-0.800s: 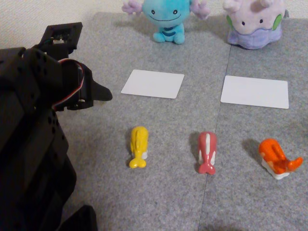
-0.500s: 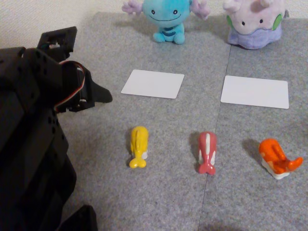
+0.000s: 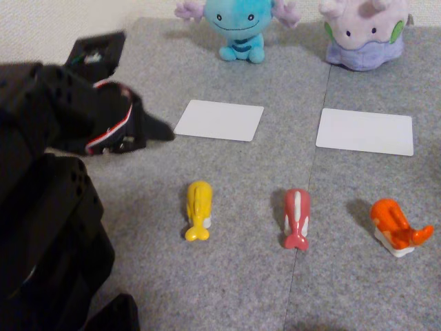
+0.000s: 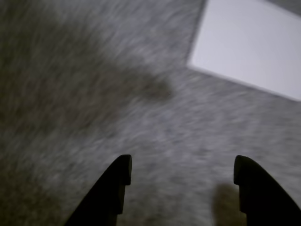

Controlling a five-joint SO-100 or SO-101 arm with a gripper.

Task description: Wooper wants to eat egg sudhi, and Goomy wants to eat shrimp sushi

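Gripper (image 4: 181, 172) part open, empty, above grey mat near left white card (image 3: 219, 120) (wrist view blurred); egg sudhi (image 3: 198, 209) untouched.

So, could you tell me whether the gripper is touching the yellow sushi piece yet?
Apart. In the fixed view the gripper hangs beside the left white card, with bare grey mat between it and the yellow sushi piece. In the wrist view its open fingers hold nothing.

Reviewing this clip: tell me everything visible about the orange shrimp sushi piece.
The shrimp sushi is a small glossy toy, plastic-looking: a bright orange curved body on a white rice block, forked tail pointing right and slightly up in the fixed view. It lies on the grey mat, rightmost of three pieces, below the right-hand white card. Nothing touches it.
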